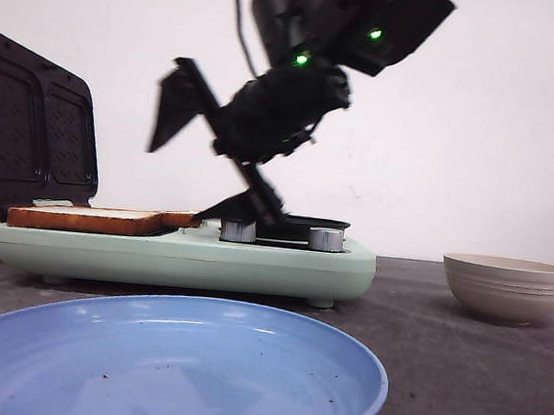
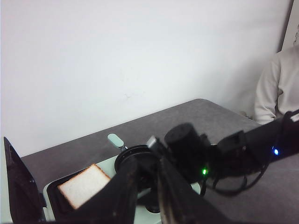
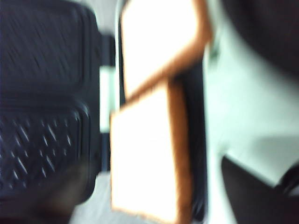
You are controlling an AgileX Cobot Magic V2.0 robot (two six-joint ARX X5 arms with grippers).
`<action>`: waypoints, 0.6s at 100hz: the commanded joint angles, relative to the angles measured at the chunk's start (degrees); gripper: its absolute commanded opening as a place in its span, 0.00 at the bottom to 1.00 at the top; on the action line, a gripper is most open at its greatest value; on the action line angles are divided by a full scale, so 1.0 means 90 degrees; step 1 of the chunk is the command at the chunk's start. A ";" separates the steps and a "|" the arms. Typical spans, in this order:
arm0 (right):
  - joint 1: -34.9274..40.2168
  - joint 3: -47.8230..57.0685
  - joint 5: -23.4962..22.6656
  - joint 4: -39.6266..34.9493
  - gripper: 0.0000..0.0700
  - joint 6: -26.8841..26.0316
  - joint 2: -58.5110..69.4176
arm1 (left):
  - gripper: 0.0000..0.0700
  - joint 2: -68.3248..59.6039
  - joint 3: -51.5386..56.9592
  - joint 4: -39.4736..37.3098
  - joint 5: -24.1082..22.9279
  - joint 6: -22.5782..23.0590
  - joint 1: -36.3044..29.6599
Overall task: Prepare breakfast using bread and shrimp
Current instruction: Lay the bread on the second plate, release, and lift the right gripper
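Two bread slices lie side by side on the lower plate of an open mint-green sandwich maker [image 1: 184, 257]. From the front they show edge-on as one bread layer [image 1: 99, 218]. The right wrist view, blurred, shows the far slice [image 3: 159, 42] and the near slice [image 3: 145, 158]. My right gripper [image 1: 182, 174] hangs over the right end of the bread, wide open, with its lower finger at the crust. In its own view the right gripper [image 3: 154, 200] straddles the near slice. My left gripper [image 2: 148, 163] is held high, its fingers a small gap apart and empty; one slice [image 2: 84, 186] shows below it. No shrimp is in view.
The maker's dark lid [image 1: 30, 125] stands open at the left. A small black pan [image 1: 305, 225] sits on its right half. A beige bowl [image 1: 507, 287] stands at the right, contents hidden. A blue plate [image 1: 164, 363] lies in front. A person [image 2: 280, 88] sits beyond the table.
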State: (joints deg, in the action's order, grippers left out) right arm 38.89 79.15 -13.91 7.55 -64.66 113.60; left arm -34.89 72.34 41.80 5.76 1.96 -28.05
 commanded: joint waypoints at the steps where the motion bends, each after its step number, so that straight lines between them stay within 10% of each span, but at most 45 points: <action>1: 0.0036 0.0160 -0.0124 -0.0100 0.00 0.1581 -0.0243 | 0.00 -0.0027 0.0075 -0.0012 -0.0044 -0.0165 -0.0039; 33: 0.0362 0.0155 0.1268 -0.1389 0.00 0.5430 -0.2045 | 0.00 -0.0039 0.0075 0.0260 -0.0083 -0.0491 -0.0039; 60: 0.0053 -0.1542 0.2084 -0.0974 0.01 0.6096 -0.4367 | 0.00 -0.0075 0.0036 0.0267 -0.0551 -0.0495 -0.0039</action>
State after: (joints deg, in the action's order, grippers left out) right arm 40.62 71.40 4.01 -2.96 -12.43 78.63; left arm -35.03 72.34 44.77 1.23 -2.33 -28.05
